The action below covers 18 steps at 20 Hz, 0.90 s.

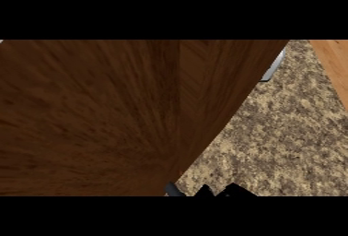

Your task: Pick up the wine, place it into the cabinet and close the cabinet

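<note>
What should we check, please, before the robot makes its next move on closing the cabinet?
1. Wine visible: cannot tell; no bottle shows.
2. Cabinet door state: cannot tell; dark wood fills most of the head view.
3. Handle visible: cannot tell; grey object partly hidden behind the wood's upper right edge.
4. Hand located: ok, black tips at the bottom edge; which hand, cannot tell.
5. Counter free of objects: no, grey object partly hidden behind the wood.

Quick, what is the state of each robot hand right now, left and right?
Left robot hand: not in view; the dark wooden cabinet door fills that side.
Right robot hand: only black tips show at the lower edge; cannot be told.
</note>
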Available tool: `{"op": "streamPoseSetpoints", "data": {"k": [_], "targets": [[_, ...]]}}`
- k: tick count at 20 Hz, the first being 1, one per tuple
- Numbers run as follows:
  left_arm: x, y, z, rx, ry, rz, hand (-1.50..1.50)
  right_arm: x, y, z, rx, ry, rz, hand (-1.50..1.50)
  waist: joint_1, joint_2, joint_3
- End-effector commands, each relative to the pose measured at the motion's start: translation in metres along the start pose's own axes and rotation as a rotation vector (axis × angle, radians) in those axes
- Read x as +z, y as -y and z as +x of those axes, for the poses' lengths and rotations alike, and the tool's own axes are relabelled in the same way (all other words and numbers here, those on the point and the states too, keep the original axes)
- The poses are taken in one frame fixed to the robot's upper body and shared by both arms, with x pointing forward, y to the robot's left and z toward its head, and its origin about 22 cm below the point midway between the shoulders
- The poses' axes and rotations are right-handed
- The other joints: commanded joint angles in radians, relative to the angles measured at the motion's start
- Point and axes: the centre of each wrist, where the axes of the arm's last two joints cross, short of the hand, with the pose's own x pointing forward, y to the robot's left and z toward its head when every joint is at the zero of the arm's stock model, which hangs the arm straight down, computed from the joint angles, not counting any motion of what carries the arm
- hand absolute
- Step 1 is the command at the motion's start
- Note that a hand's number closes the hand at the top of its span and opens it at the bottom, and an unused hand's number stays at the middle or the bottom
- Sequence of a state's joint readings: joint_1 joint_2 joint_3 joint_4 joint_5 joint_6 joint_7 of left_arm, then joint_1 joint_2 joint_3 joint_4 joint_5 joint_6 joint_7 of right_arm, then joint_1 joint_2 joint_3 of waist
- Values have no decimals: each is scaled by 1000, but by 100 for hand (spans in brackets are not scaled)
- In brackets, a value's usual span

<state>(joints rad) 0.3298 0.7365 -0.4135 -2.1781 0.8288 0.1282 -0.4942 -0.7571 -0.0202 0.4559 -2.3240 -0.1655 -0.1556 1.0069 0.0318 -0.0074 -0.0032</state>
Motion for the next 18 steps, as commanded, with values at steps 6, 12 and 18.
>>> {"op": "streamPoseSetpoints", "data": {"k": [6,12,18], "targets": [[3,-65,35,-8,15,-41,150,-82,-43,-9,84,-17,-2,150,11,6,-1],[3,-85,51,10,-8,-75,150,-138,-41,-27,149,-20,-123,150,18,12,0],[-4,-92,68,5,21,-65,150,-190,-6,-46,115,-71,-237,150,35,20,1]]}}
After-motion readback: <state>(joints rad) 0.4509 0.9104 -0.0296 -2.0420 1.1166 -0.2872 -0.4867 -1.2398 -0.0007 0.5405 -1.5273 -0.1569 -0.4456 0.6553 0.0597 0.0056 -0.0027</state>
